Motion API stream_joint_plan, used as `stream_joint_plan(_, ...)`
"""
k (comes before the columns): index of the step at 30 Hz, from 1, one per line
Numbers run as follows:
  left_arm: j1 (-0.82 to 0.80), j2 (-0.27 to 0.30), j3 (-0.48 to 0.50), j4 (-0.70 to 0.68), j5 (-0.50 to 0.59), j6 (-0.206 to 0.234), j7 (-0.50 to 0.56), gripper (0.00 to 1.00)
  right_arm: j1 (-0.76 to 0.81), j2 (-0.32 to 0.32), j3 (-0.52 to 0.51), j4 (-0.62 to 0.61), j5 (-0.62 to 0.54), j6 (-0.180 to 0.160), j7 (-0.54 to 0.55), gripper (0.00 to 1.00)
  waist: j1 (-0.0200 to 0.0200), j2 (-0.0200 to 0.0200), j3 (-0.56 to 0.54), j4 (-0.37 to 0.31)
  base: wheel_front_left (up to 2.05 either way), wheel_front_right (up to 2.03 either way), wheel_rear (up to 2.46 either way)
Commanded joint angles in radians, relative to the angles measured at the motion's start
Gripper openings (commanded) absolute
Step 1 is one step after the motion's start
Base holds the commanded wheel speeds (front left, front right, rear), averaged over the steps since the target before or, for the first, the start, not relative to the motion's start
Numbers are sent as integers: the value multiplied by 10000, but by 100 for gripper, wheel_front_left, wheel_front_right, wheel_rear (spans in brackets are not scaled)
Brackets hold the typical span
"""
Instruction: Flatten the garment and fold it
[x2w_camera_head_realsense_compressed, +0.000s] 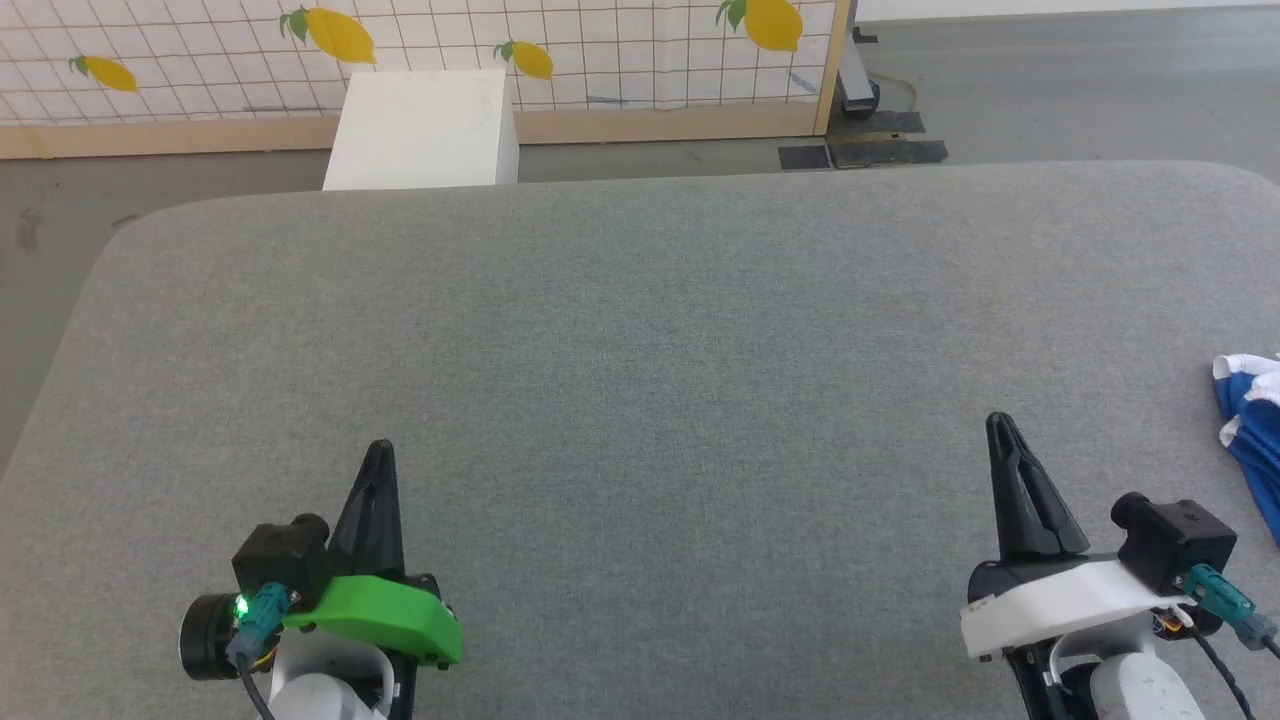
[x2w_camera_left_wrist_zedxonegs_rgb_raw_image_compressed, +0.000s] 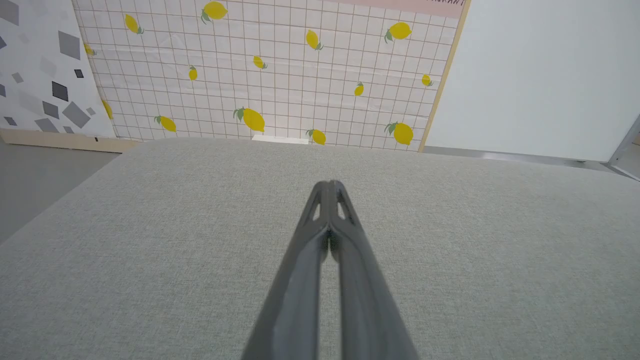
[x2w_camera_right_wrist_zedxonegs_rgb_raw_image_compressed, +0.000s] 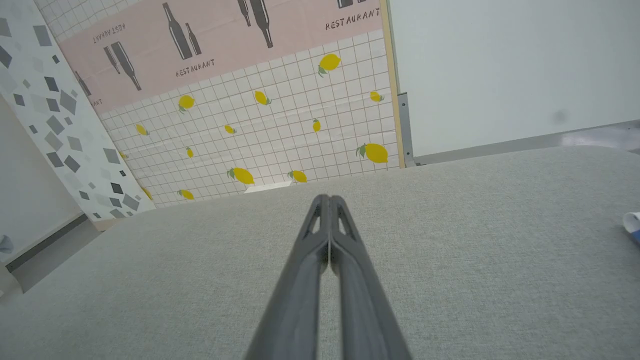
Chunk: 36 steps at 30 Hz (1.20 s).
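Note:
The garment, royal blue with white trim, lies bunched at the table's right edge and is cut off by the head view's border; a white sliver of it peeks in at the right wrist view's right edge. My right gripper hovers well above the grey table, left of the garment and apart from it, fingers pressed together with nothing between them. At the lower left my left gripper is likewise shut and empty, far from the garment.
The grey fabric-covered table has rounded far corners. Beyond its far edge stand a white box and a lemon-patterned tiled panel on the grey floor. A dark metal base rests past the far right.

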Motion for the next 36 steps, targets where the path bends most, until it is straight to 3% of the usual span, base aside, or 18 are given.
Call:
stream_joint_plan(1,67,-17,33,-80,177,19,88,0,60,0,-12,-98,-137,-1,51,0,1,0,-7,14,0,0,0)
stream_joint_plan(36,266,-71,151,-591,716,76,780,0,238,2,-64,-602,-965,-5,756,0,1,0,-126,276,0,0,0)
